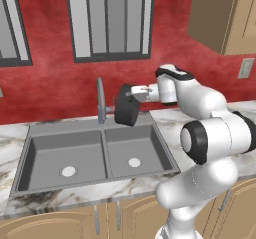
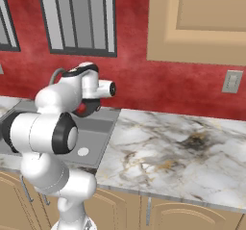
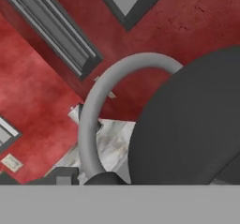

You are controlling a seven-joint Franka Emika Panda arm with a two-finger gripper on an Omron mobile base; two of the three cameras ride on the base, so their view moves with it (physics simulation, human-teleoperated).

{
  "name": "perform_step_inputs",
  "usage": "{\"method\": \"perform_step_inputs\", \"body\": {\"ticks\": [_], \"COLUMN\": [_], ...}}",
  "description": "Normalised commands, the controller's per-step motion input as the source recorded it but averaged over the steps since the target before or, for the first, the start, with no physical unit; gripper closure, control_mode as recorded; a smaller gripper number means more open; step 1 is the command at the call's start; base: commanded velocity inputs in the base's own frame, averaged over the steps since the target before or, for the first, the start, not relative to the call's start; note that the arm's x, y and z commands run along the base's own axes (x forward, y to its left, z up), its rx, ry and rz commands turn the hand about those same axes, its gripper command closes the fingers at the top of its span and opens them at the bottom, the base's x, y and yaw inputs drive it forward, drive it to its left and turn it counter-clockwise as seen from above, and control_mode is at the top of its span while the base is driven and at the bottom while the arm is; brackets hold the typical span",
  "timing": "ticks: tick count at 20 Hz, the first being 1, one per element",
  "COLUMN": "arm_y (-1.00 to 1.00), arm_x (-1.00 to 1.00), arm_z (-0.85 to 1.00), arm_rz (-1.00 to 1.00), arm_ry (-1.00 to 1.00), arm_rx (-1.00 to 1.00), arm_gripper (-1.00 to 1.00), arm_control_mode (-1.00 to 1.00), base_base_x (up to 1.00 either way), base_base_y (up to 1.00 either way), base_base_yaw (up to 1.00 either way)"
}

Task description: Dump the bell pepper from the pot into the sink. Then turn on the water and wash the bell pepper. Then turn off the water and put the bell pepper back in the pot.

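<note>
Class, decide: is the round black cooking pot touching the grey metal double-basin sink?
Apart. The left base view shows the pot tipped on its side, held in the air above the sink's right basin.

Pot (image 1: 127, 111): black, matt, dark on its underside.
Bell pepper (image 2: 81, 109): glossy red, seen in the right base view.
Sink (image 1: 47, 155): grey metal, both basins the same tone.
Drains (image 1: 68, 171): pale, near white.
Faucet (image 1: 100, 100): plain grey.
Counter (image 2: 163, 152): white marble with grey and brown veining, and a dark smudge near the wall.
Wall (image 1: 50, 78): mottled deep red.
Window frames (image 1: 110, 57): dark grey, with light grey slats between.
Cabinets (image 2: 197, 22): light tan wood.
Outlet plate (image 2: 232, 82): pale grey.
Arm (image 1: 210, 133): white with black joint bands.
</note>
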Motion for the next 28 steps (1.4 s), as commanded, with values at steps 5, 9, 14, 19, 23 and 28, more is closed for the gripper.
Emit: {"method": "perform_step_inputs", "body": {"ticks": [5, 9, 14, 19, 23, 28], "arm_y": [-0.31, -0.25, -0.14, -0.02, -0.07, -0.13], "arm_x": [-0.03, 0.00, -0.03, -0.06, -0.03, -0.02], "arm_z": [0.00, 0.00, 0.00, 0.00, 0.00, 0.00], "arm_rz": [0.00, 0.00, 0.00, 0.00, 0.00, 0.00], "arm_ry": [0.00, 0.00, 0.00, 0.00, 0.00, 0.00], "arm_rx": [0.13, 0.15, 0.15, 0.15, 0.14, 0.12], "arm_gripper": [1.00, 1.00, 1.00, 1.00, 1.00, 1.00], "arm_control_mode": [-1.00, -1.00, -1.00, -1.00, -1.00, -1.00], "base_base_x": [0.00, 0.00, 0.00, 0.00, 0.00, 0.00], "base_base_y": [0.00, 0.00, 0.00, 0.00, 0.00, 0.00], "base_base_yaw": [0.00, 0.00, 0.00, 0.00, 0.00, 0.00]}}
